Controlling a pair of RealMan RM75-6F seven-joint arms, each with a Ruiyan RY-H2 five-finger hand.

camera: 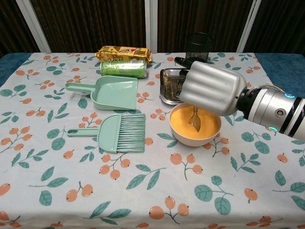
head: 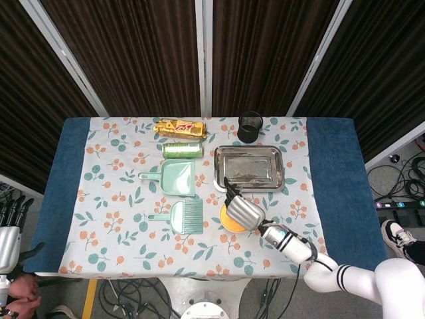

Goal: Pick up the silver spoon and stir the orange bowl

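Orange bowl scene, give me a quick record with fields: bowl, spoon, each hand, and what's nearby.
bowl: orange bowl, on the tablecloth in front of the metal tray
spoon: silver spoon, tip down inside the bowl
right hand: right hand above the bowl, holds the spoon
left hand: left hand at the left frame edge, off the table
nearby: green brush left of the bowl

R hand [camera: 212,88] holds silver spoon [camera: 195,119], apparently in orange bowl [camera: 195,125].
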